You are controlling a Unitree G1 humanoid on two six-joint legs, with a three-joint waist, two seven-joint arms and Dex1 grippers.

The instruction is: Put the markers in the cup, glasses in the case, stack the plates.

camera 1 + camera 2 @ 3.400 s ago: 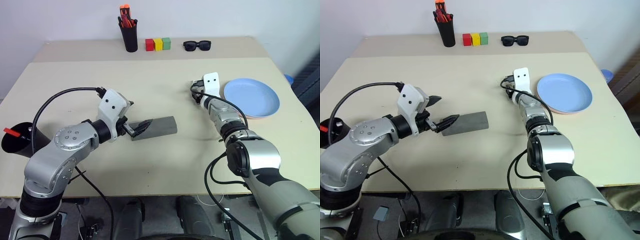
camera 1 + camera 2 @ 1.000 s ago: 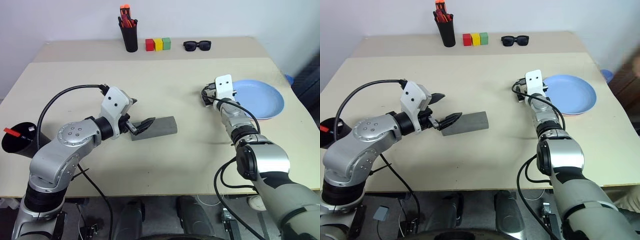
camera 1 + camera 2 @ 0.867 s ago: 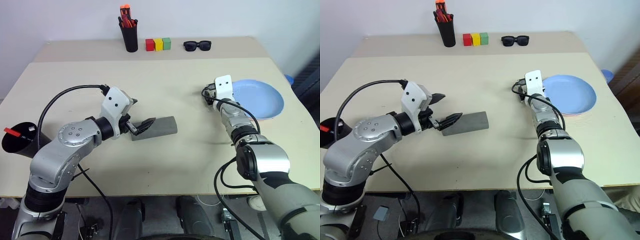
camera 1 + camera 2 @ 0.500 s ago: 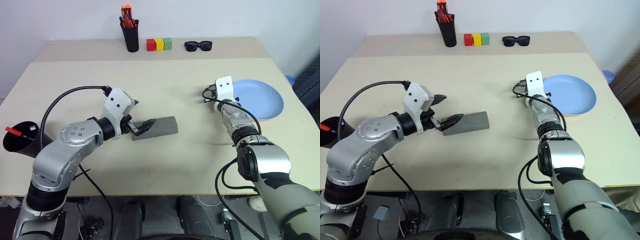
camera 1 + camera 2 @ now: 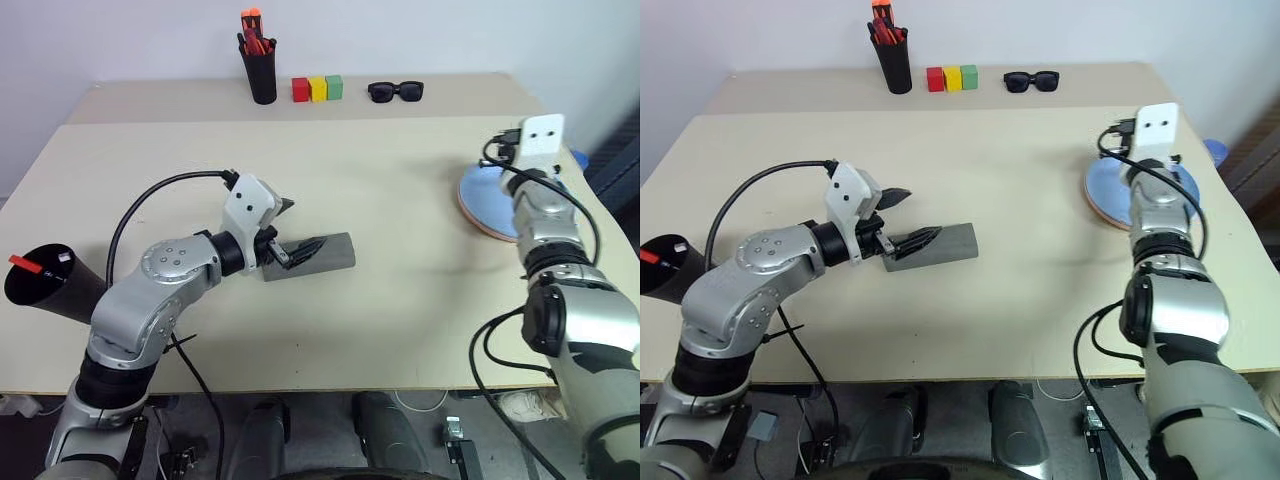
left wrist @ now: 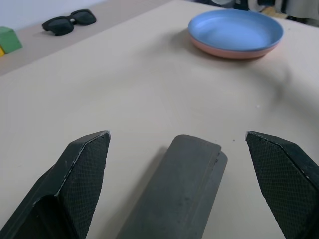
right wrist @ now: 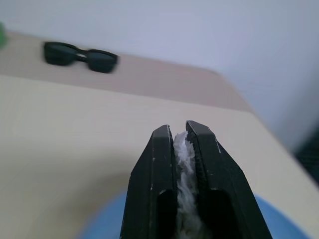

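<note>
The grey case (image 5: 325, 251) lies closed mid-table. My left gripper (image 6: 177, 142) is open, one finger on each side of the case's near end. The light blue plate (image 6: 234, 27) rests on the salmon pink plate (image 6: 227, 53) at the right. My right gripper (image 7: 179, 133) is shut and raised level over the stack, with a thin pale strip between its fingers that I cannot identify. Its white wrist mount (image 5: 541, 135) stands above the plates. The black cup (image 5: 40, 290) at the far left holds a red-capped marker (image 5: 20, 263). The glasses are at the back of the table.
At the back stand a black pen holder (image 5: 262, 75) with red-orange pens, three coloured blocks (image 5: 316, 88) and black sunglasses (image 5: 395, 91). The table's right edge (image 5: 600, 215) runs just past the plates. A wide bare stretch of table (image 5: 400, 230) lies between case and plates.
My right gripper shut, then rose and swung right from the plates' left rim to above them. The left gripper edged right along the case. The plates shifted slightly to the right.
</note>
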